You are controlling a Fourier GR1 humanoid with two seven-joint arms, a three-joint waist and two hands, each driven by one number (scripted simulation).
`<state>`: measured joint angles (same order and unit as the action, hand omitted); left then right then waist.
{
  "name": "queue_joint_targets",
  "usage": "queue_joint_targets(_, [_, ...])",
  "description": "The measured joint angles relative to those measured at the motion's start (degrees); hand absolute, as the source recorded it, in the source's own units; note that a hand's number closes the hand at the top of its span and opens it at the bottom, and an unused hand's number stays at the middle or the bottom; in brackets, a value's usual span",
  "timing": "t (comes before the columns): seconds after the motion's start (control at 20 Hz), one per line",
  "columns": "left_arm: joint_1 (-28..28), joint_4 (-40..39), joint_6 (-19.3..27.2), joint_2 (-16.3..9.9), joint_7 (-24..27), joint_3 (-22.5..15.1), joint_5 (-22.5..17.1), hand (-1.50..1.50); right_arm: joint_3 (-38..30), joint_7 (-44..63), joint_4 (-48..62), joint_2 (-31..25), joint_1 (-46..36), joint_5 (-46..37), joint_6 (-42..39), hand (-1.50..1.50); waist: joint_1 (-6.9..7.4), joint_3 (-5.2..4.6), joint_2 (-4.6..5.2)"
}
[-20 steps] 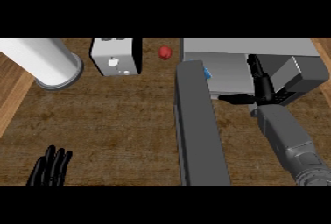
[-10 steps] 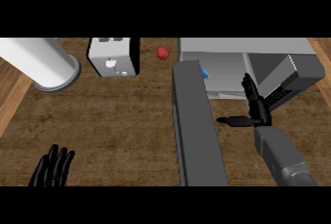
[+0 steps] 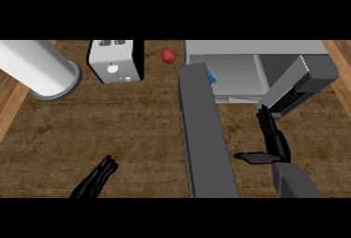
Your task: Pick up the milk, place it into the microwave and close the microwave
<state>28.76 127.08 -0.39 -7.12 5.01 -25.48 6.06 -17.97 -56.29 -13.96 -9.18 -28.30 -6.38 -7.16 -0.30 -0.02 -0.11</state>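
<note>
R hand (image 3: 273, 139) open beside microwave (image 3: 233, 56) door (image 3: 205, 135).

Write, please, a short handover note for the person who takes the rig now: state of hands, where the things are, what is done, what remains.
Right hand: open, holds nothing, in front of the microwave.
Left hand: open, moving right from the lower left.
Milk: only a blue-and-white bit shows behind the door's top edge, seemingly inside the microwave.
Microwave door: wide open, sticking out over the counter.
Done: milk apparently placed.
Left: close the door.
</note>
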Motion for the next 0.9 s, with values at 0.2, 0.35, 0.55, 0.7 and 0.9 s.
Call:
queue_joint_targets(0.2, [-4.1, -2.8, -1.2, -0.6, -1.1, 0.1, 1.2, 1.50, 1.1, -1.1, -2.7, 0.3, 5.2, 0.4, -2.3, -1.50, -0.13, 0.01, 0.01])
queue_joint_targets(0.35, [-7.7, -5.6, -1.2, 0.5, -1.9, 0.1, 1.4, 1.50, 2.0, -0.8, -6.7, 0.0, 9.0, 1.2, -3.5, -1.50, -0.40, -0.01, -0.04])
queue_joint_targets(0.55, [-11.6, -9.3, -1.7, 1.8, -3.7, -1.1, 2.1, 1.50, 3.4, -0.6, -12.2, -0.3, 14.5, 2.2, -5.1, -1.50, -0.62, -0.10, -0.15])
queue_joint_targets(0.7, [-15.3, -12.2, -2.6, 2.5, -4.8, -1.5, 2.6, 1.50, 4.3, 0.0, -16.9, -0.5, 18.4, 3.3, -6.1, -1.50, -0.73, -0.10, -0.14])
queue_joint_targets(0.9, [-21.4, -17.5, -5.1, 3.3, -6.4, -2.0, 2.7, 1.50, 5.2, 1.0, -22.5, -2.0, 23.4, 5.0, -7.6, -1.50, -1.02, -0.06, -0.03])
